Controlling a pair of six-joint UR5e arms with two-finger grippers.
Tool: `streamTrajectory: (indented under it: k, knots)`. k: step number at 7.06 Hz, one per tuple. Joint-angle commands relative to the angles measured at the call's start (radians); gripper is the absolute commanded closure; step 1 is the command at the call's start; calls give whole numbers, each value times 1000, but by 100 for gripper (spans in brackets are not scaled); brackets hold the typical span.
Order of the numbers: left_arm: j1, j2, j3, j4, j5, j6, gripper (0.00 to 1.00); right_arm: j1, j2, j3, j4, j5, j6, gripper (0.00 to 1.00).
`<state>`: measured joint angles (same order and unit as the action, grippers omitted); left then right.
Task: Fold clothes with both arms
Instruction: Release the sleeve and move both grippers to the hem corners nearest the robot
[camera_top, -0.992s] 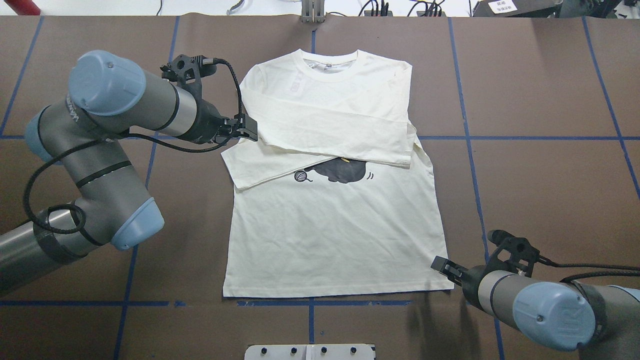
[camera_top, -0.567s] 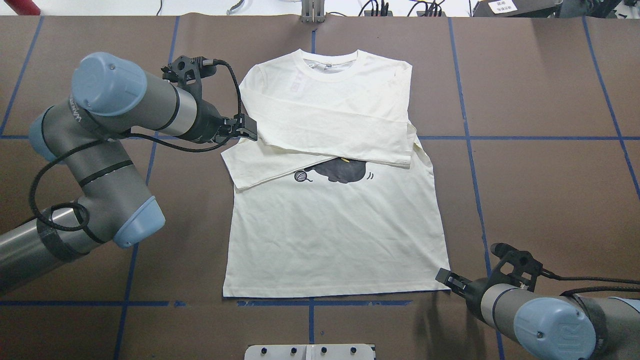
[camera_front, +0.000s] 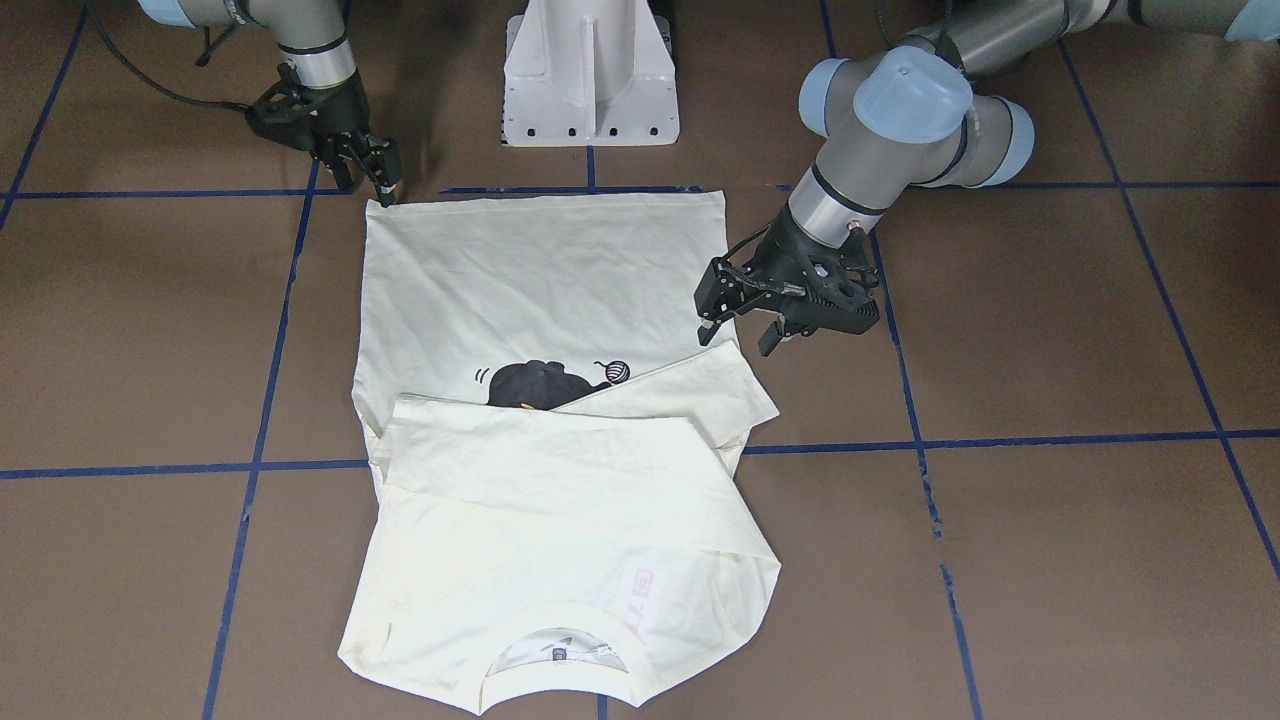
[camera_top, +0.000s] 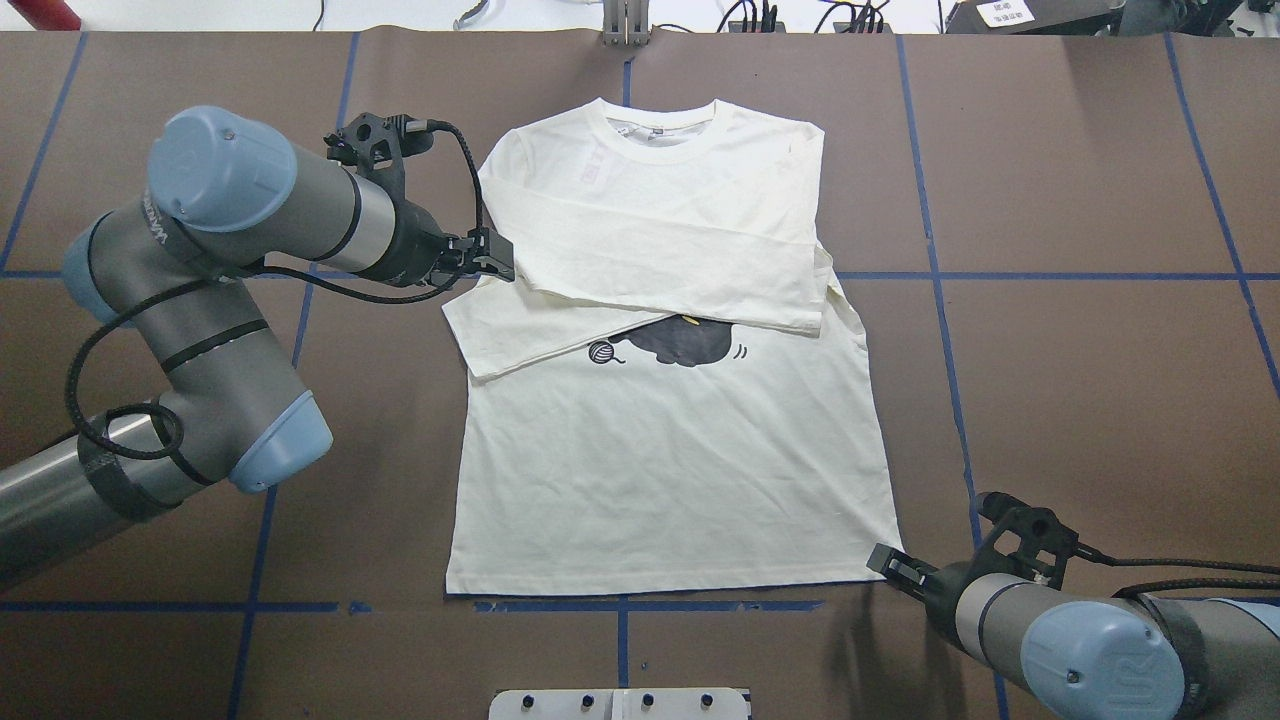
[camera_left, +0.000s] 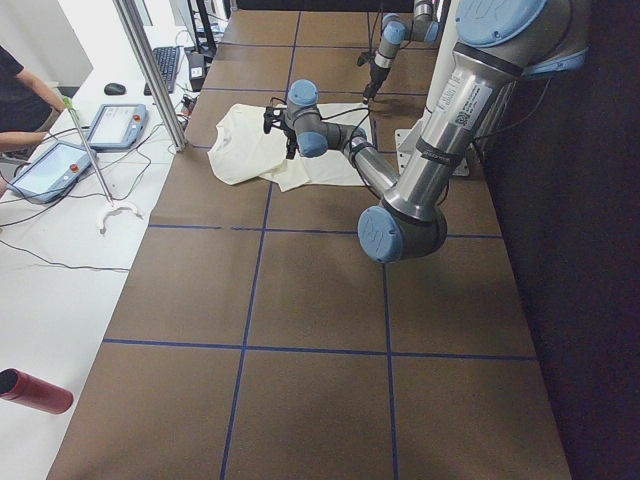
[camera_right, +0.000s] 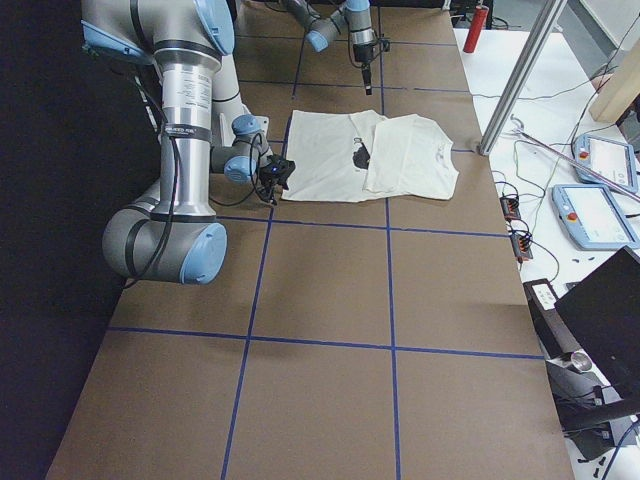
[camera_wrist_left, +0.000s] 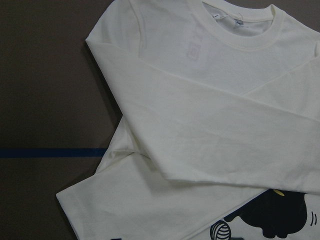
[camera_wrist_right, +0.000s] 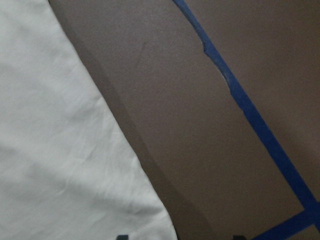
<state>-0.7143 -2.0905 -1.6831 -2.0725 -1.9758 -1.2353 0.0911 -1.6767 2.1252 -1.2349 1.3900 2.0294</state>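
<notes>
right tool (camera_top: 888, 562) sits low at the near right corner of the hem, jaws apart. in the right wrist view both finger ends show at the bottom edge with the corner of the cloth lying between them, and nothing is gripped. left tool (camera_front: 737, 330) is also parted and empty. it is poised at the left side of the t-shirt (camera_top: 660, 470), just beside the folded sleeve (camera_top: 520, 335); contact with the cloth cannot be confirmed. the t-shirt lies flat mid-bench, collar (camera_top: 660, 125) at the far end and hem at the near end. both sleeves are laid across the chest and cover most of the cat print (camera_top: 690, 345), leaving the yarn ball (camera_top: 600, 351) exposed. assessment: the sleeve folds are done and the body fold is not yet begun. the step in hand appears to be securing the hem. the next move calls for the right tool to close on that corner without bunching the layers, and for the left tool to take a matching hold so the lift runs level. the bench (camera_top: 1100, 400) has a brown cover gridded with blue tape (camera_top: 1050, 276), with the white pedestal (camera_front: 590, 75) at its near edge. beyond the far edge stands a white side table (camera_left: 60, 250) carrying tablets (camera_left: 50, 170) and a keyboard (camera_left: 165, 65), with a person's arm (camera_left: 25, 140) nearby.
</notes>
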Motion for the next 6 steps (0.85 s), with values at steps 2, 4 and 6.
streamTrajectory:
  k: [2, 4, 6]
  knots:
    - [-1, 3, 2, 0, 0, 0, 21, 1, 37, -31, 0, -2, 0, 40]
    - [-1, 3, 2, 0, 0, 0, 21, 6, 34, -31, 0, -2, 0, 100]
    - [-1, -2, 0, 9, -5, -10, 21, 15, 22, -18, 0, 0, 0, 100]
